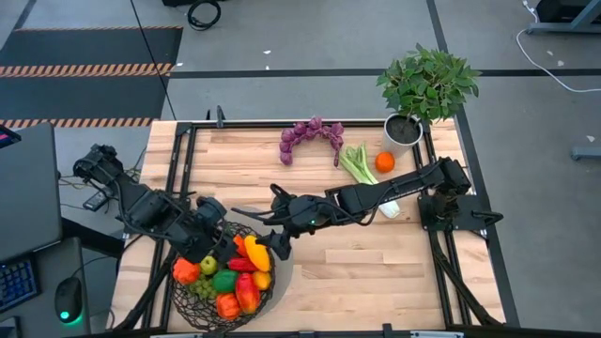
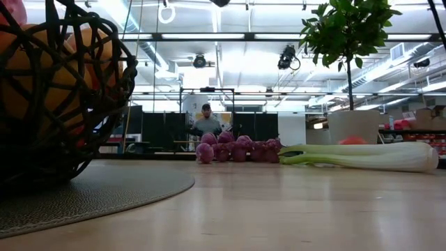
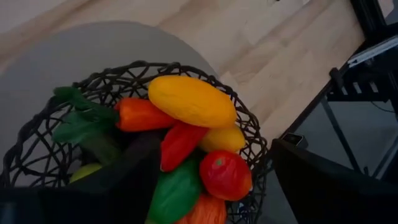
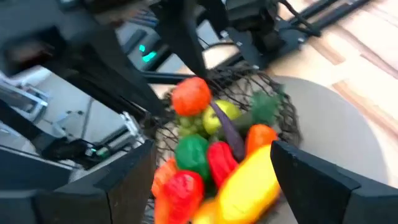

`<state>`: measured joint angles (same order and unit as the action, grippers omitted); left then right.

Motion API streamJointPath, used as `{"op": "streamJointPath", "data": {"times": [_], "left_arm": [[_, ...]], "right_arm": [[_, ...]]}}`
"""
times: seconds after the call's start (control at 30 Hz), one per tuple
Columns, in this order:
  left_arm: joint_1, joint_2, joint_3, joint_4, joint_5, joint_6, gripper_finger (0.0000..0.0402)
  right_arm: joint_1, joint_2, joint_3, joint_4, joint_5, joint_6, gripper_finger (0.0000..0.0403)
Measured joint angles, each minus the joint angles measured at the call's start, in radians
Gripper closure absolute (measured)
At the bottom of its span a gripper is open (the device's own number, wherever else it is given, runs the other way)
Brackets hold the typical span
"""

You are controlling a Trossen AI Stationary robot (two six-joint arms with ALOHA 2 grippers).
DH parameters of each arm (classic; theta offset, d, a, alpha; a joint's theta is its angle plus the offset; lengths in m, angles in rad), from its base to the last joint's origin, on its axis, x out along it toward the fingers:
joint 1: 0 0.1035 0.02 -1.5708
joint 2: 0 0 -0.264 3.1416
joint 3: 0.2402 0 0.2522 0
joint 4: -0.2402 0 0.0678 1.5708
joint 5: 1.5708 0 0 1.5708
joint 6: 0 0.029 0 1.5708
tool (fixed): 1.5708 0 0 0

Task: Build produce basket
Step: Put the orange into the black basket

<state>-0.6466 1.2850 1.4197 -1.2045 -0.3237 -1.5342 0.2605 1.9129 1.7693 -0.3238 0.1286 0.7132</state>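
The dark wire basket [image 1: 225, 282] stands on a round grey mat near the table's front left, heaped with produce: a yellow piece [image 3: 193, 99] on top, red and orange peppers, green ones and an apple. My left gripper [image 3: 211, 171] hangs open above the basket's far left rim [image 1: 216, 244]. My right gripper [image 4: 211, 177] reaches in from the right, open, above the yellow piece [image 4: 245, 183]. A string of purple onions, celery [image 1: 360, 164] and an orange [image 1: 384, 161] lie on the table's far side. My right gripper's fingers are well above the yellow piece [image 4: 264, 165], which lies on the heap in the basket. They do not touch. My left gripper touches nothing.
A white pot with a leafy plant [image 1: 423, 89] stands at the far right corner. Bare wood lies right of the basket along the near edge [image 1: 376, 282]. A person stands in the room behind [image 2: 206, 122].
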Motion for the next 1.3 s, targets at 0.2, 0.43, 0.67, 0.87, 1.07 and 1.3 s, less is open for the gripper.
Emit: {"op": "streamJointPath", "data": {"times": [0.2,0.43,0.67,0.87,1.07,1.3], "left_arm": [[0.008,-0.009,0.000,-0.001,-0.009,0.061,0.0107],[0.099,-0.049,0.000,0.004,-0.137,0.187,0.0109],[0.282,-0.100,0.000,0.008,-0.181,0.375,0.0109],[0.471,-0.103,0.001,0.051,-0.159,0.585,0.0109],[0.719,-0.064,0.001,0.183,-0.042,0.879,0.0109],[0.994,0.053,0.001,0.371,0.296,1.137,0.0109]], "right_arm": [[-0.007,0.000,0.000,-0.182,0.020,0.001,0.0085],[-0.073,-0.008,-0.001,-0.460,0.023,0.037,0.0085],[-0.187,-0.084,0.000,-0.591,0.057,0.043,0.0085],[-0.344,-0.114,0.000,-0.683,0.046,0.038,0.0087],[-0.461,-0.158,0.000,-0.722,0.001,0.012,0.0099],[-0.542,-0.244,0.000,-0.814,-0.051,0.023,0.0107]]}}
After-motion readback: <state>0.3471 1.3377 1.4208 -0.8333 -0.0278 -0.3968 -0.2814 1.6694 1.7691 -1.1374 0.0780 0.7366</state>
